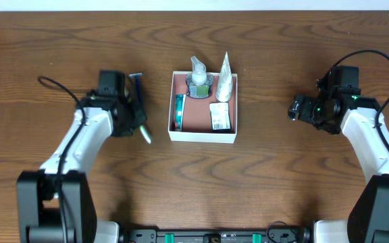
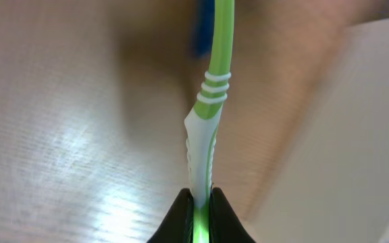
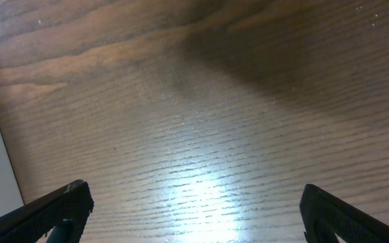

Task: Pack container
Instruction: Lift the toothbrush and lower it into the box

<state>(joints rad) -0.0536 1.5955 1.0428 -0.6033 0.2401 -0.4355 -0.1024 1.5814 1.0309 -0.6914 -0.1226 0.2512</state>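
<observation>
Overhead view of a dark wooden desk (image 1: 262, 182) with a robot arm at each side. A square, shallow container (image 1: 202, 136), white outside and reddish-pink inside, sits at the centre of the desk, between the arms. Inside it lie a teal tube (image 1: 179, 112) along the wall nearest the left arm, a small green and grey bottle (image 1: 199, 84) with a white top at the back, a white tube (image 1: 225, 82) beside that, and a white labelled packet (image 1: 221, 116) in front of the tube. Near the container, the left fingers (image 2: 177, 219) are closed on the handle of a green and white toothbrush (image 2: 211, 101). A slim blue razor (image 1: 138, 84) lies just beside it. Well apart from the container on the other side, the right fingers (image 3: 69, 202) stand wide open above bare wood, holding nothing
</observation>
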